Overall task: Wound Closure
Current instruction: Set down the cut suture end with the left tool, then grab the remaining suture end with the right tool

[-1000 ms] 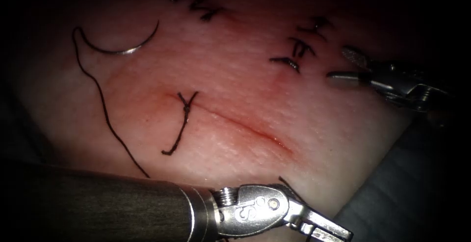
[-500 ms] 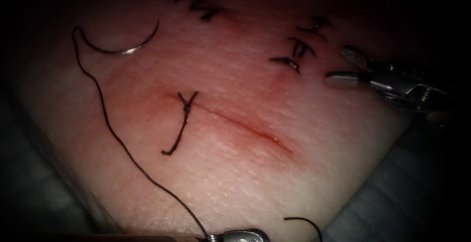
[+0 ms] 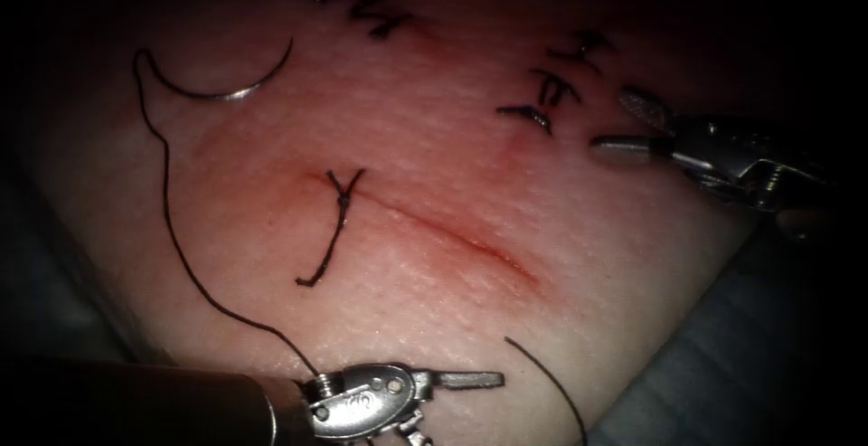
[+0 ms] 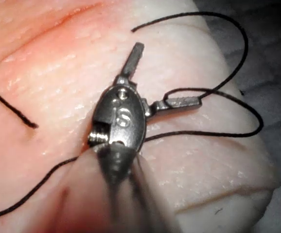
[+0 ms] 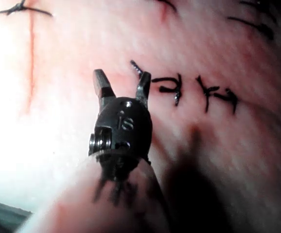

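Your needle (image 3: pixel 221 80) is just lying loose on top of the tissue (image 3: pixel 452 138), up at the far left of the cut (image 3: pixel 434 224), not stuck into anything and well away from both tools. The thread (image 3: pixel 176 220) trails off its left end, runs down the left side and ends up around your left end effector (image 3: pixel 452 392). In the left wrist view that end effector (image 4: pixel 161 77) has its jaws spread wide and isn't pinching anything, though the thread (image 4: pixel 218 92) loops right past one jaw tip. Your right end effector (image 3: pixel 624 125) sits off to the right of the cut with jaws apart too, holding nothing, close to a row of older stitches (image 3: pixel 551 84). There's one tied knot (image 3: pixel 342 194) across the cut with a loose tail hanging below it. Only writing you can read is a stamped "IS" on both tools' wrists.
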Motion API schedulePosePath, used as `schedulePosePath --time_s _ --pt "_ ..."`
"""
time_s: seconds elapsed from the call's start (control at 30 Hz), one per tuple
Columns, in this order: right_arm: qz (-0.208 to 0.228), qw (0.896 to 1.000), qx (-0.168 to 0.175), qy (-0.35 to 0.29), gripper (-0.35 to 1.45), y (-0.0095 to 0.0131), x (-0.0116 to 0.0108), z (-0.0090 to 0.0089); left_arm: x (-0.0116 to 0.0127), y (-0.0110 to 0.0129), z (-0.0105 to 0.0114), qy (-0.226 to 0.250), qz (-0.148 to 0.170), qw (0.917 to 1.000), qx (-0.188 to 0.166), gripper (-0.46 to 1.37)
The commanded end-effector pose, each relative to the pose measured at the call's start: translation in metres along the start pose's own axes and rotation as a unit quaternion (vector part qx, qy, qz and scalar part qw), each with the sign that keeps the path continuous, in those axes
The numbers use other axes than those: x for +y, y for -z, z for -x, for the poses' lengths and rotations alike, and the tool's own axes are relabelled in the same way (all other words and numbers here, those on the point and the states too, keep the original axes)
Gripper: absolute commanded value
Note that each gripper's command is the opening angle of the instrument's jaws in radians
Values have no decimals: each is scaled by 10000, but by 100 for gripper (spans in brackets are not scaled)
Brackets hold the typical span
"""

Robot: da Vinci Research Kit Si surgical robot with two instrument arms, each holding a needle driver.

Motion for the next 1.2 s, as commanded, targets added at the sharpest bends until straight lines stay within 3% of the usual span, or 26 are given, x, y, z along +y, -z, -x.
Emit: schedulePosePath --time_s 0.03,0.07,0.1,0.17,0.37,0.47,0.53,0.63,0.8,1.0,1.2 --pt "-19 10000 1 8 135 0 -1 -1 -5 8 -1 -15 -142 9997 -208 93" --pt "-17 10000 1 7 135 0 -1 -1 -8 13 0 -15 -193 9994 -287 88" --pt "-24 10000 4 5 135 0 -3 -1 -12 22 1 -11 -289 9987 -416 63" --pt "-45 10000 13 1 135 -1 -5 -2 -18 34 2 -6 -436 9969 -654 38" --pt "-70 10000 27 17 136 -6 -9 -4 -26 63 -8 -26 -507 9941 -955 40" --pt "-84 10000 35 11 136 -8 -12 -5 -28 71 -17 -170 -534 9933 -1010 22" --pt "-91 9999 40 37 136 -10 -14 -6 -26 74 -24 -239 -537 9918 -1134 24" --pt "-124 9999 54 32 136 -12 -16 -7 -16 82 -35 -360 -504 9880 -1414 42" --pt "-128 9999 58 28 137 -15 -16 -7 4 100 -64 -256 -389 9893 -1384 54" --pt "-182 9998 80 20 137 -19 -18 -8 29 124 -122 -350 -355 9916 -1190 55" --pt "-243 9996 106 15 138 -22 -22 -10 28 143 -183 -808 -770 9878 -1090 58"
